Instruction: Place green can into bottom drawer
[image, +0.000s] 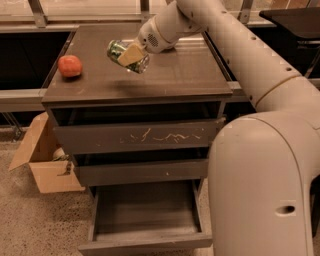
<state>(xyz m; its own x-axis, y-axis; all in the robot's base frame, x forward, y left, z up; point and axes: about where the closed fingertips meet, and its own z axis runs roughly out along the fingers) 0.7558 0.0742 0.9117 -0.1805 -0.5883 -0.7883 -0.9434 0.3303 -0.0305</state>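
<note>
**A:** How far are we with the task?

**B:** We hold the green can (116, 49) in the gripper (129, 56). The fingers (132, 53) pinch it from two sides. It sits tilted between them, in the air above the cabinet top (190, 75), and it does not touch the top.

**A:** So the picking is finished?

**B:** We judge yes, because the can is lifted and gripped. All of the placing is left. The bottom drawer (145, 244) is pulled out and its tray looks bare. But it is far below the fingers and nearer to the front. The scratched drawer front (135, 138) and the narrow middle front (140, 172) come between.

**A:** Is anything close to the fingers that can disturb us?

**B:** We see nothing close. The red fruit (69, 65) lies on the top, off to one side of the fingers and well apart. The cardboard box (42, 167) stands on the floor, much lower than the fingers, beside the cabinet.

**A:** What do we need next?

**B:** We think we must bring the can out past the front edge of the top. Then we lower it into the tray and let the fingers spread. None of this is done yet.
</note>
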